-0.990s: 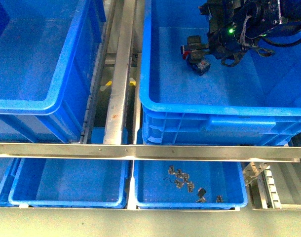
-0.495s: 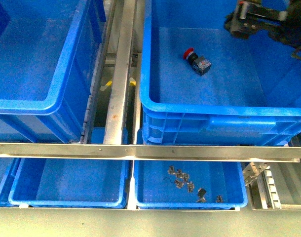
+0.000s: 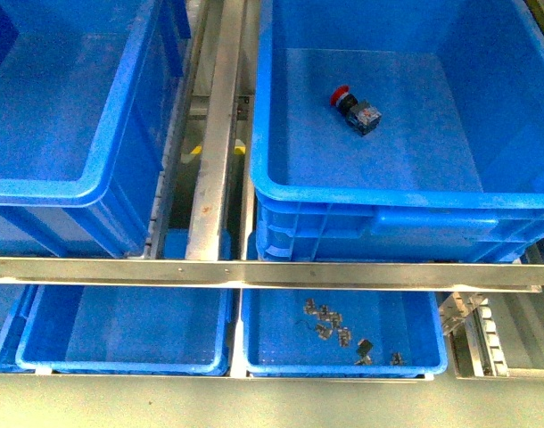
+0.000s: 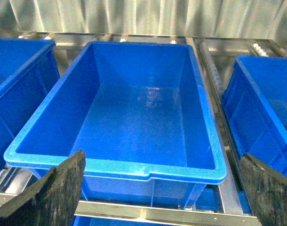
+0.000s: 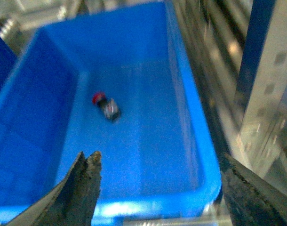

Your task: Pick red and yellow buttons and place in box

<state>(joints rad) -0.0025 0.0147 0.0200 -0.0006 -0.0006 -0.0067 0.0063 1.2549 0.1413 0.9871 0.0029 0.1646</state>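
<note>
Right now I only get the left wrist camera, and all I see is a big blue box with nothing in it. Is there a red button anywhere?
Observer: Yes. The front view shows one red button lying on its side on the floor of the other big box, on the robot's right.
Operator: Is the right arm holding it?
Observer: No. In the right wrist view the right gripper is above that box, jaws apart and empty, well clear of the button.
Operator: Any yellow ones?
Observer: None shows in any view. The small tray lower down in front holds only small loose parts.
</note>
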